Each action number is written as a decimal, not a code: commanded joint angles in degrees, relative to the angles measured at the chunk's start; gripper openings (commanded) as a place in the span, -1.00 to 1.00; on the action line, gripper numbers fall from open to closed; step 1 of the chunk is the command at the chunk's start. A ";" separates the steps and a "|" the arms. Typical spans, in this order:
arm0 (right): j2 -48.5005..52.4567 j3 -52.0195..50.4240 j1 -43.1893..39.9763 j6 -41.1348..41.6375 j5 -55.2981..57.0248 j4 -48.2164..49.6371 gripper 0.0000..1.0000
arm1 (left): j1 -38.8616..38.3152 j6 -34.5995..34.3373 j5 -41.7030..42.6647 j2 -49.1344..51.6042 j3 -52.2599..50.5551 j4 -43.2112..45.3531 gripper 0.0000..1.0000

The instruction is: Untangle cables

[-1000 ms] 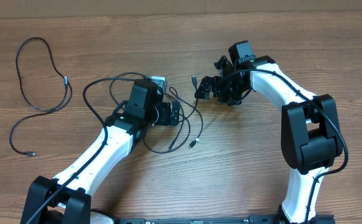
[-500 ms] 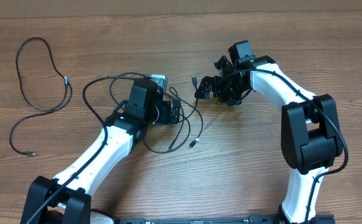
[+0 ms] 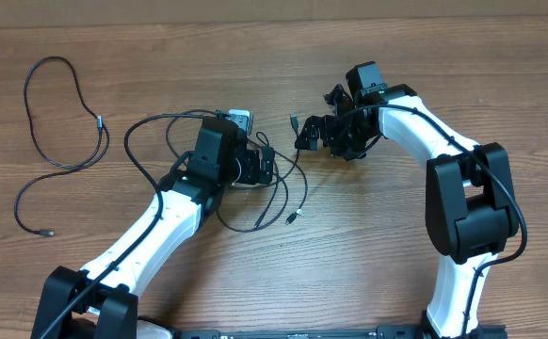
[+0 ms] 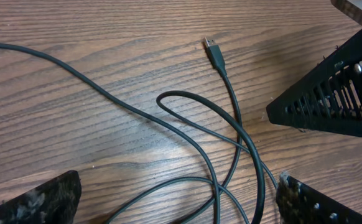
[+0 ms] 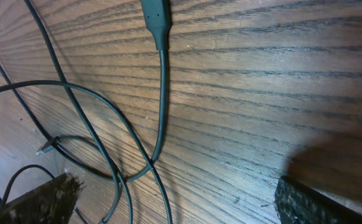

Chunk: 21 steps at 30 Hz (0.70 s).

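Observation:
A tangle of thin black cables (image 3: pixel 293 217) lies on the wood table between my two arms, with loops crossing each other. My left gripper (image 3: pixel 266 168) hovers open over the tangle. In the left wrist view its fingertips (image 4: pixel 38 199) stand wide apart, with crossed cable strands (image 4: pixel 231 165) between them and untouched. A USB plug (image 4: pixel 213 50) lies beyond them. My right gripper (image 3: pixel 302 137) is open just right of the tangle. In the right wrist view a plug end (image 5: pixel 156 15) and crossing strands (image 5: pixel 116 174) lie under its spread fingers (image 5: pixel 324 202).
A separate thin black cable (image 3: pixel 99 122) lies in a loose curve at the far left, apart from the tangle. A small silver-grey block (image 3: pixel 241 121) sits by the left wrist. The right gripper's black frame (image 4: pixel 336 93) shows close by in the left wrist view.
The left gripper has shifted very slightly toward the far side. The right arm and the cables look unchanged.

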 commanded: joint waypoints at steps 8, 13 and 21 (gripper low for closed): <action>0.24 1.44 0.33 0.04 -0.63 1.01 1.00 | -0.26 -0.79 -0.20 1.01 -0.42 -3.17 0.99; 0.24 1.44 0.33 0.04 -0.63 1.25 1.00 | -0.28 -0.81 -0.15 4.22 -0.42 -3.02 0.99; 0.24 1.44 0.33 0.07 -0.68 0.98 1.00 | -0.26 -1.25 2.86 9.57 -0.39 -0.24 1.00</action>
